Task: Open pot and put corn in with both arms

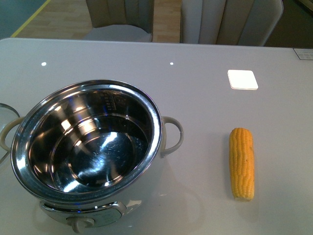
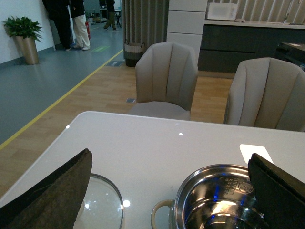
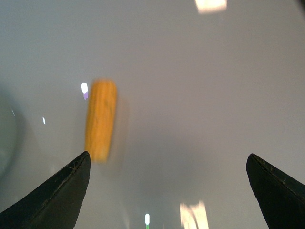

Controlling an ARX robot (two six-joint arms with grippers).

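The pot stands open at the front left of the white table, lid off, its steel inside empty. It also shows in the left wrist view. The corn lies on the table to the right of the pot, lengthwise front to back. It shows blurred in the right wrist view. My left gripper is open and empty above the table, between the pot and a glass lid. My right gripper is open and empty above the table, with the corn just ahead of one finger. Neither arm shows in the front view.
The glass lid's edge lies flat on the table left of the pot. A white square coaster lies behind the corn. Two beige chairs stand at the table's far edge.
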